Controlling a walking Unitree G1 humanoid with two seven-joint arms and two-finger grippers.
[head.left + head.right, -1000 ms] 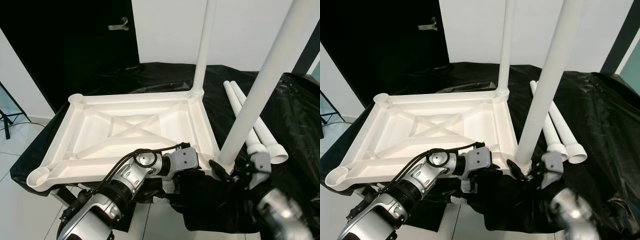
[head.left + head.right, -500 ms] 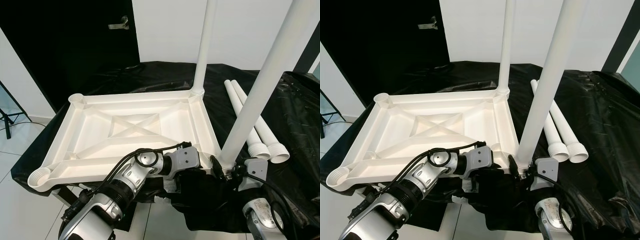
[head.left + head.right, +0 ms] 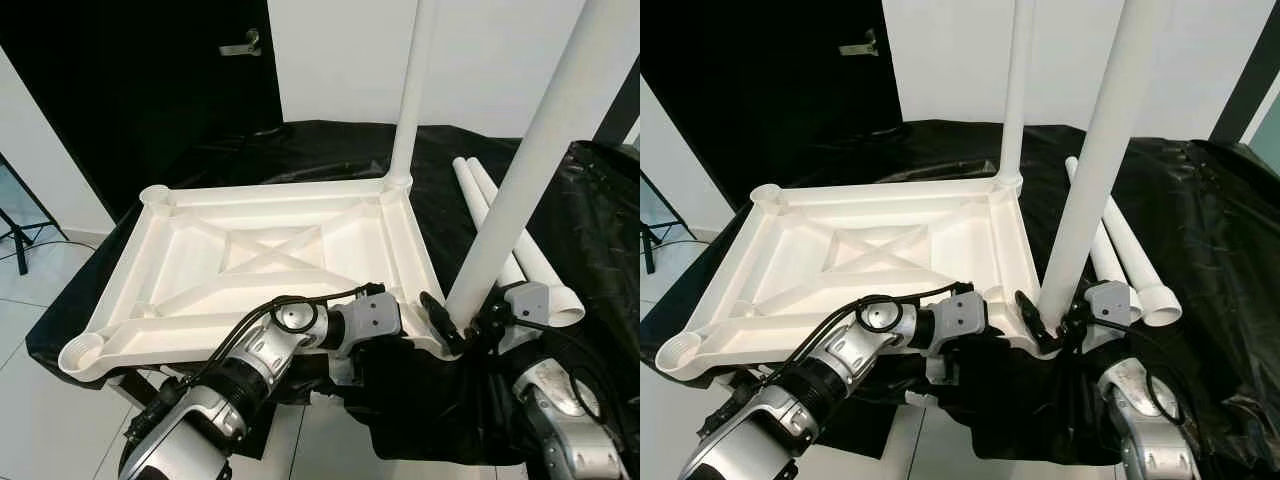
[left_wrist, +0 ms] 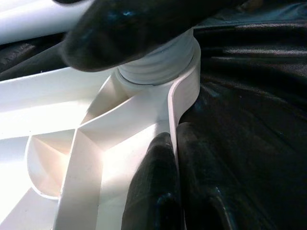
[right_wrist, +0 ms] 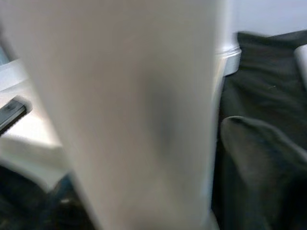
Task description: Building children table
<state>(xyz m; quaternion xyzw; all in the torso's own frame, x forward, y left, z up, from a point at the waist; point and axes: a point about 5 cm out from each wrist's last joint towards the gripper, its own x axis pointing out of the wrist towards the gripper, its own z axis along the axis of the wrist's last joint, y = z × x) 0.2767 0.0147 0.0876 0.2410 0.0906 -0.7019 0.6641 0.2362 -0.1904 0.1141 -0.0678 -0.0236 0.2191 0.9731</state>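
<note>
The white table top (image 3: 260, 250) lies upside down on a black-draped surface. One white leg (image 3: 412, 90) stands in its far right corner socket. A second leg (image 3: 520, 170) stands tilted in the near right socket. My right gripper (image 3: 458, 325) is open around the base of that near leg, which blurs across the right wrist view (image 5: 134, 110). My left gripper (image 3: 398, 345) is shut on the table top's near rim (image 4: 184, 96) just beside that socket, one finger (image 4: 153, 191) inside the rim. The leg's threaded end (image 4: 158, 67) sits in the socket.
Two loose white legs (image 3: 515, 265) lie on the black cloth (image 3: 590, 230) to the right. Empty sockets sit at the far left corner (image 3: 155, 195) and the near left corner (image 3: 80, 352). A dark door (image 3: 150, 90) stands behind; white floor tiles (image 3: 40, 300) lie to the left.
My right wrist is still beside the near leg, its fingers staying around the base. The left gripper keeps its hold on the rim.
</note>
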